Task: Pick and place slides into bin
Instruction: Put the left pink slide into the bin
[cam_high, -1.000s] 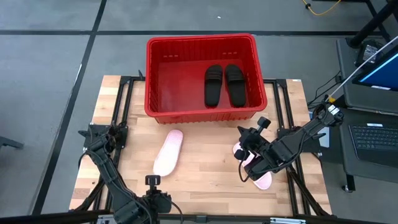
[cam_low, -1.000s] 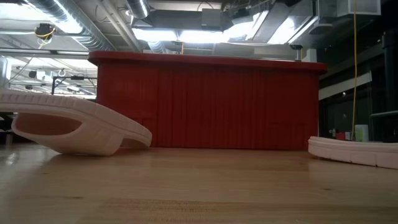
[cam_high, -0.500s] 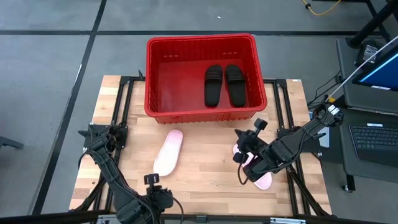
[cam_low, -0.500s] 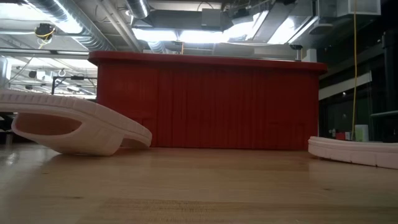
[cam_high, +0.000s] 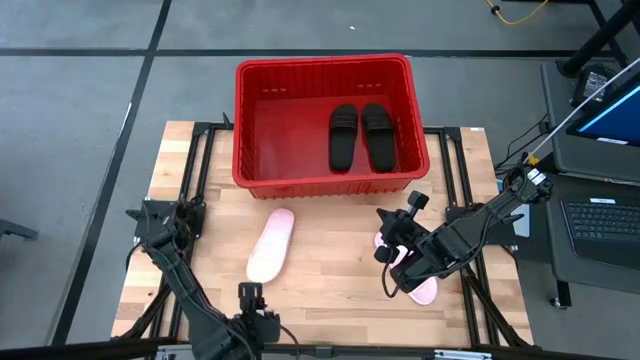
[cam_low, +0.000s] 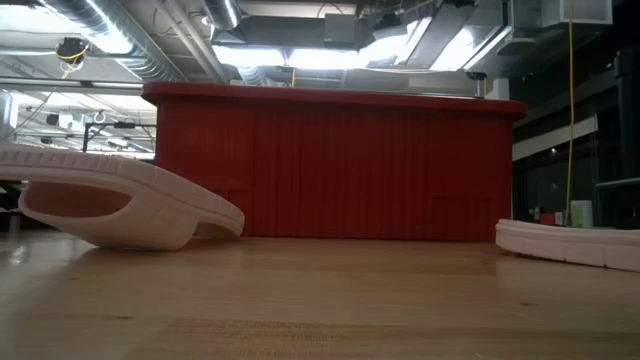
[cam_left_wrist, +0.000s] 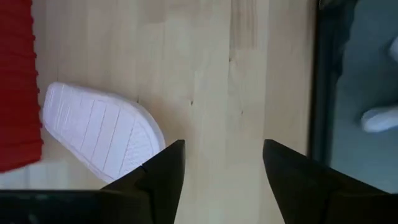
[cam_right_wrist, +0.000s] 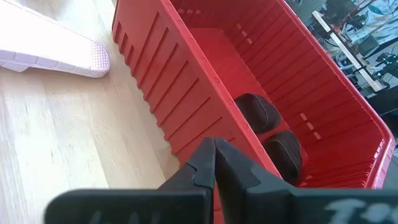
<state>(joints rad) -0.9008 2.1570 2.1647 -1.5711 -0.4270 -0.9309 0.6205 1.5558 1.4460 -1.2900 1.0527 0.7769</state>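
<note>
Grippers first: the left gripper (cam_high: 250, 292) is well above the near edge of the wooden table (cam_high: 330, 270), its fingers (cam_left_wrist: 163, 168) spread wide apart and holding nothing, with one pale pink slide (cam_high: 270, 243) lying sole-up just beyond it, untouched. The right gripper (cam_high: 383, 252) hovers over the right part of the table, fingers (cam_right_wrist: 214, 163) pressed together and empty; a second pale pink slide (cam_high: 424, 291) lies directly under that arm, largely hidden by it, and whether arm and slide touch cannot be told. In the low view the first pink slide (cam_low: 120, 205) rests tilted on the tabletop and the second (cam_low: 567, 243) lies flat at the right. Farther back stands the red bin (cam_high: 322, 72) at the table's far edge, with two black slides (cam_high: 361, 135) lying side by side, straps up, in its right half.
</note>
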